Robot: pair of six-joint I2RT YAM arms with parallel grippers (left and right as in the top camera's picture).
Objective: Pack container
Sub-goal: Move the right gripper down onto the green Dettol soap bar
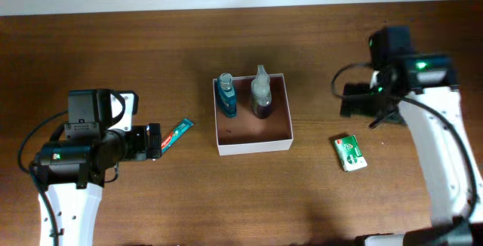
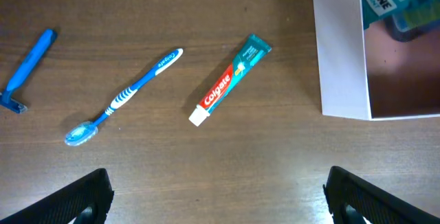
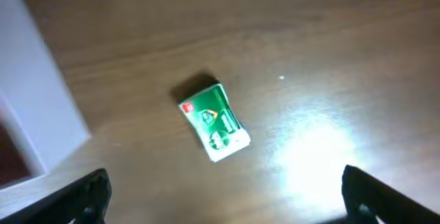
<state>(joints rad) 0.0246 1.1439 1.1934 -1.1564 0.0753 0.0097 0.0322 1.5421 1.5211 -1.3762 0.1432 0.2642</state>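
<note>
The container (image 1: 255,146), a white-walled square box with a reddish-brown inside, sits mid-table. It holds a blue mouthwash bottle (image 1: 226,96) and a clear bottle with dark liquid (image 1: 262,95). A Colgate toothpaste tube (image 1: 177,133) lies left of it on the table. The left wrist view shows the tube (image 2: 230,80), a blue toothbrush (image 2: 124,97), a blue razor (image 2: 27,69) and the container's wall (image 2: 340,52). My left gripper (image 2: 220,200) is open and empty, hovering short of the tube. My right gripper (image 3: 223,196) is open and empty above the table near a small green carton (image 3: 214,121).
The green carton (image 1: 349,153) lies right of the container, whose corner shows in the right wrist view (image 3: 34,100). In the overhead view my left arm (image 1: 90,144) hides the toothbrush and razor. My right arm (image 1: 392,72) hangs over the table's right side.
</note>
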